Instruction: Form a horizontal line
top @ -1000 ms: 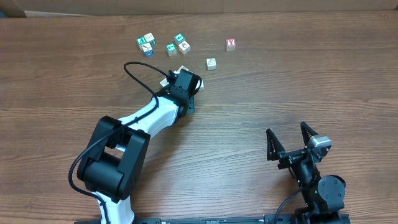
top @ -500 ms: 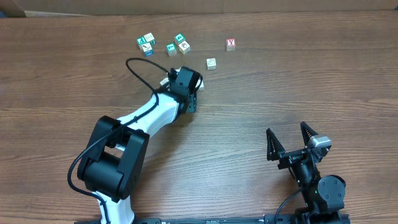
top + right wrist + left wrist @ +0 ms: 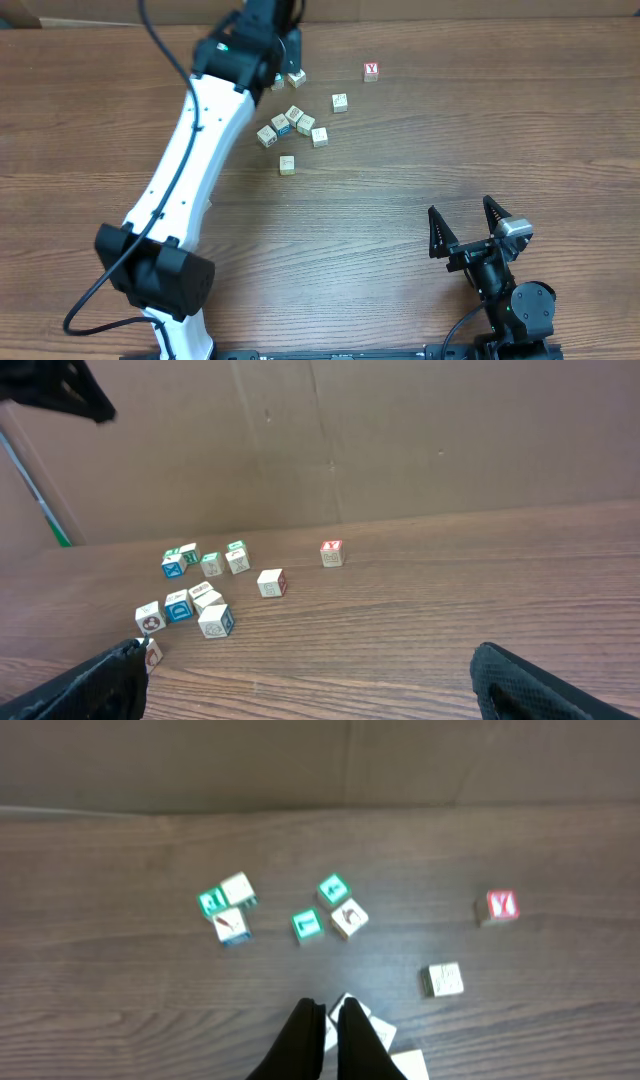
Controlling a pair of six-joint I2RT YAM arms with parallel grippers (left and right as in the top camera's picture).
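— What just changed?
— Your left gripper (image 3: pixel 330 1010) lifted away from the pale cubes (image 3: pixel 306 125), clenched on nothing. Your right gripper (image 3: pixel 461 208) gapes wide, idle.
— The line?
— Unformed: a loose cluster, 1 cube apart.

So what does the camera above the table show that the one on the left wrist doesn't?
Only the overhead view shows the right hand, open near the table's front edge, the long left arm, and a lone pale cube below the cluster. Only the left wrist view shows three cubes grouped at far left, which the arm hides from above, and the left hand, shut. Both show the red Y cube and the single pale cube near it.
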